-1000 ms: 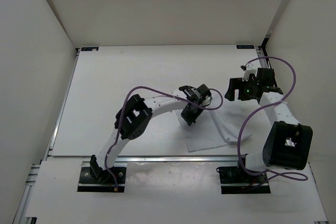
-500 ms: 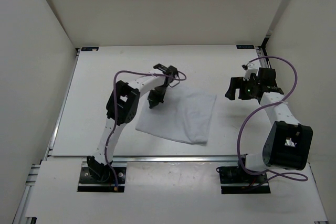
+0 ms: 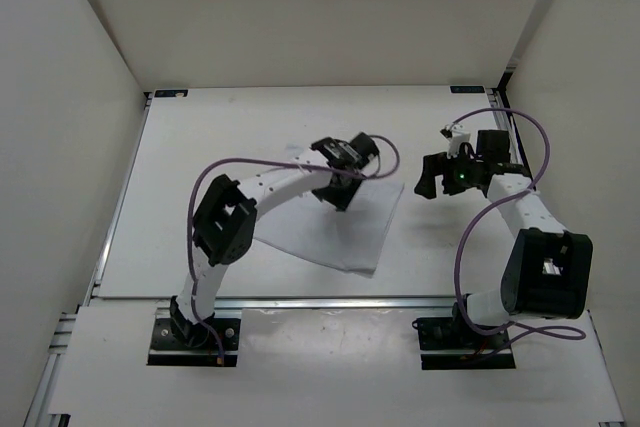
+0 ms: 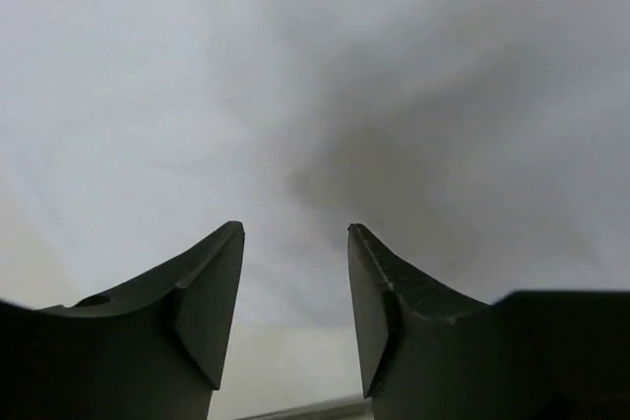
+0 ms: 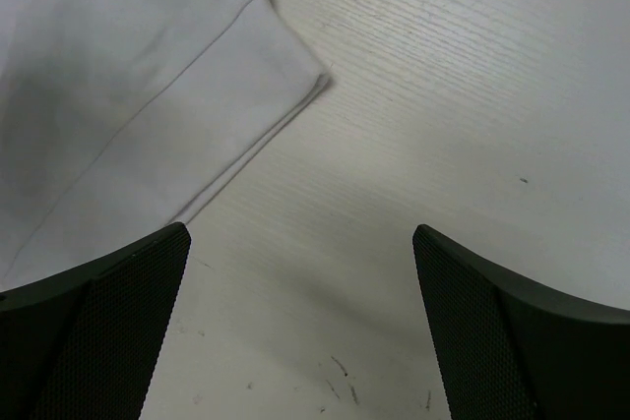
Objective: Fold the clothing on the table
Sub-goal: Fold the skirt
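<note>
Whereas a second ago the clothing [image 3: 345, 237] lay bunched at lower centre-right of the overhead view under the closed left tool [image 3: 338, 195], it now lies flat as a slanted four-sided sheet at the centre of the counter [image 3: 200, 147]. The left tool has moved to the sheet's upper part. In its wrist view its fingers stand parted with nothing between them, over white fabric [image 4: 394, 95]; that view is blurred, so contact with the cloth cannot be judged. The right tool [image 3: 428, 175], spread wide and empty, waits just off the sheet's right corner. That corner [image 5: 128, 95] sits at upper left of the right wrist view and looks layered. Judgement: the cloth has been laid out and released, and another fold probably remains.
</note>
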